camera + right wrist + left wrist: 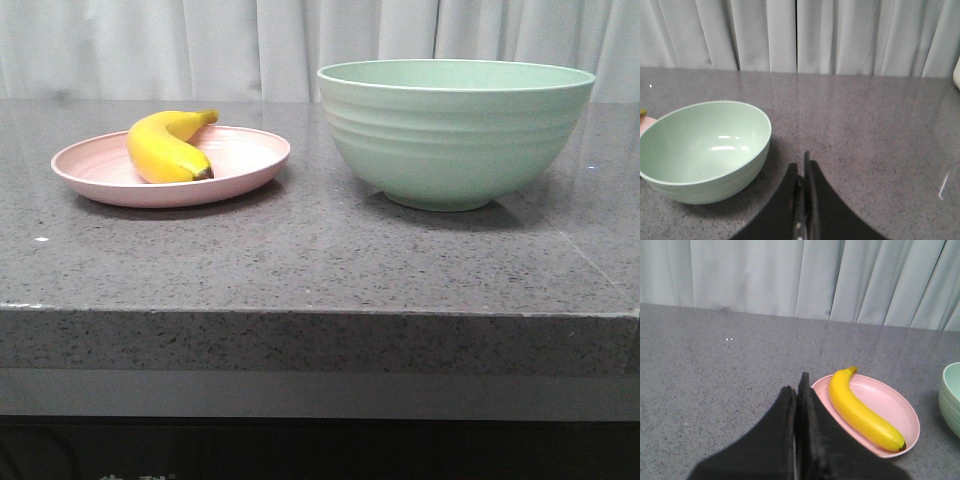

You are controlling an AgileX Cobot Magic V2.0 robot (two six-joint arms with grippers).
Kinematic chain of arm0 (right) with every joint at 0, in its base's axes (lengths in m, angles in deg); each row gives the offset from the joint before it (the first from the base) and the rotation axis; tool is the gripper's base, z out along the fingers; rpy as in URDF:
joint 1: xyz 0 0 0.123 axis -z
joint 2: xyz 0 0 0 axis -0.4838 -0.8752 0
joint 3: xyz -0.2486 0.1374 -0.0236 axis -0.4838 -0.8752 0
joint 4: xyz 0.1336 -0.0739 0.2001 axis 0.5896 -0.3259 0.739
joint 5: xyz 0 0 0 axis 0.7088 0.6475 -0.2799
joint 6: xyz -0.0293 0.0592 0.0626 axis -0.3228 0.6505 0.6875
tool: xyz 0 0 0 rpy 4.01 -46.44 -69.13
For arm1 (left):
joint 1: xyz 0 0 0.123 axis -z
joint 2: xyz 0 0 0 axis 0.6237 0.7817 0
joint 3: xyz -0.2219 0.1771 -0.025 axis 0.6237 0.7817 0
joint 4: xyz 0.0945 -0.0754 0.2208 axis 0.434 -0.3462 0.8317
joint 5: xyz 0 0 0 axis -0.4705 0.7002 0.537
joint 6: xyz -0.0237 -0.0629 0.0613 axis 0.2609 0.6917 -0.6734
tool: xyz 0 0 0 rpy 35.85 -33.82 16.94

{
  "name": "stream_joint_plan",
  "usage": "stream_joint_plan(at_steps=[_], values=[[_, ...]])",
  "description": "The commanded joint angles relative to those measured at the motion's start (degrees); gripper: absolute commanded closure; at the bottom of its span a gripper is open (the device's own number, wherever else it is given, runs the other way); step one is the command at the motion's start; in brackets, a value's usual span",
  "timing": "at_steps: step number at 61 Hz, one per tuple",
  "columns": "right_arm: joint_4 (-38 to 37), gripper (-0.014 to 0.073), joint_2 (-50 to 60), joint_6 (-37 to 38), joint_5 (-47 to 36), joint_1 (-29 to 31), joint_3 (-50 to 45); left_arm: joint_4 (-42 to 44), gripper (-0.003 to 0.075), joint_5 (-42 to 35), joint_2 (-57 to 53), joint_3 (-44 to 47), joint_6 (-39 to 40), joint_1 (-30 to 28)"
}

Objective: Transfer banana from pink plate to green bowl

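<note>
Only the wrist views show the grippers, left (799, 390) and right (804, 167), both pressed together, while the front view alone shows the whole bowl (455, 135) at 3 o'clock of the banana (165, 145) on its plate (240, 165).

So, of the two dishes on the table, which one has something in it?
The pink plate, on the left: the banana lies on it. The green bowl, deeper and on the right, is empty inside in the right wrist view.

Bright yellow banana (166, 147) with a dark tip, pale pink plate (240, 160), mint-green ridged bowl (455, 135), grey speckled surface (300, 260), white curtain (250, 45), black grippers (799, 390)
</note>
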Motion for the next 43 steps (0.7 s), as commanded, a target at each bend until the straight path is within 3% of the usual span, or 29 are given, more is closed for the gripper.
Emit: stream_joint_plan(at_steps=[1,26,31,34,38,43], values=[[-0.6,0.0662,-3.4,-0.5,-2.3,0.3,1.8,-0.7,0.0739,-3.9,2.4,-1.9,0.3,0.4],[-0.6,0.0659,-11.4,-0.5,-1.9,0.3,-0.3,0.3,0.0736,-3.9,9.6,-1.9,0.3,0.4],[-0.6,0.0618,-12.1,-0.5,-2.0,0.3,-0.3,0.8,0.0704,-3.9,11.2,-1.9,0.3,0.4],[-0.6,0.0569,-12.5,-0.5,-2.0,0.3,-0.3,0.8,0.0647,-3.9,12.2,-1.9,0.3,0.4],[-0.6,0.0442,-12.6,-0.5,-2.0,0.3,-0.3,0.8,0.0527,-4.2,13.6,-1.9,0.3,0.4],[-0.6,0.0211,-12.6,-0.5,-2.5,0.3,-0.3,0.8,0.0265,-5.3,15.5,-1.9,-0.4,0.4]])
